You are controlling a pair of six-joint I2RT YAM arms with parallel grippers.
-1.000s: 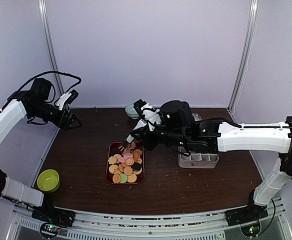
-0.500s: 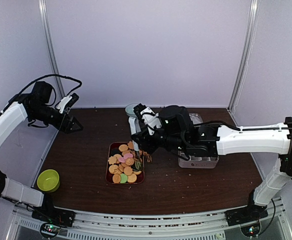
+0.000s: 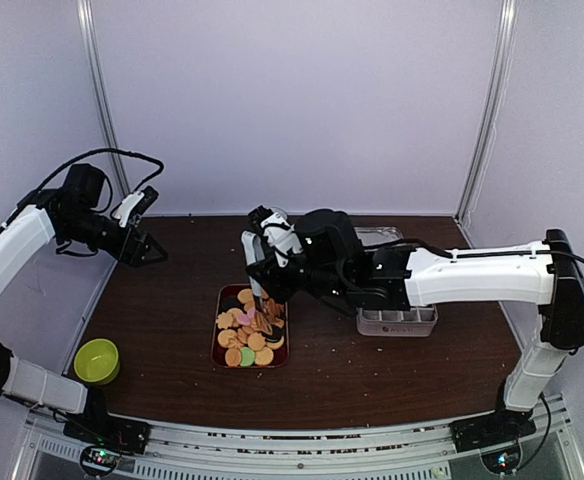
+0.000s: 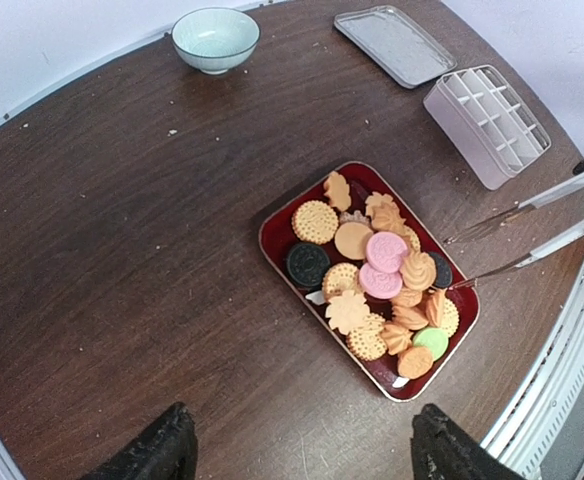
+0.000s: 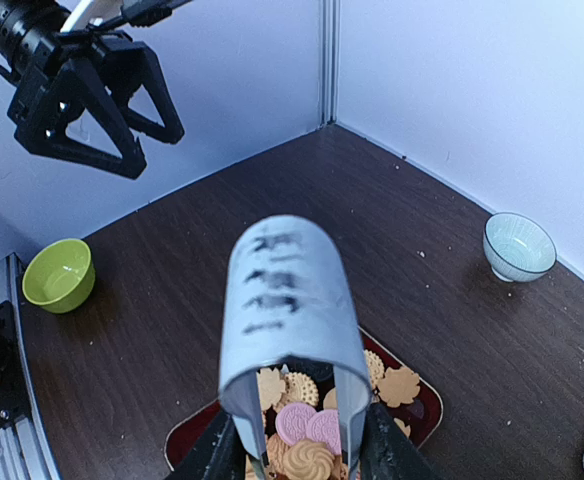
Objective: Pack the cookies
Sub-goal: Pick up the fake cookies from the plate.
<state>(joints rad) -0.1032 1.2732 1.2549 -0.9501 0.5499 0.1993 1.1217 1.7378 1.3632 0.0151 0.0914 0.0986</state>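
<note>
**Tongs poised over the tray.** Above the dark brown wooden table [image 3: 172,310], your right gripper [image 5: 294,440] is clamped on the bent end of a pair of pale grey tongs [image 5: 287,300], holding them nose-down over the red rectangular tray [image 4: 364,176]. The cookies [image 4: 372,280] are small round and flower-shaped biscuits, mostly golden-orange with a few dark, pink and green. They lie heaped in that tray, and none shows in the white divided plastic box [image 4: 487,120] near the tray's right side.

The two thin tong arms stand apart. Their tips are at the box-side edge of the tray, beside an orange swirl cookie and a dark one, and nothing is visibly pinched between them. Your left gripper [image 4: 297,450] hangs spread wide and holds nothing, high at the table's far left and well apart from the tray.

The step in hand reads as the pick-up: singling out one cookie with the tongs. Your next move likely calls for settling a tip on either side of a single cookie and squeezing just enough to hold it without cracking it. Then lift it clear of the heap and carry it to a compartment of the box. Loosely stacked neighbours could be nudged over the tray's low rim.
</note>
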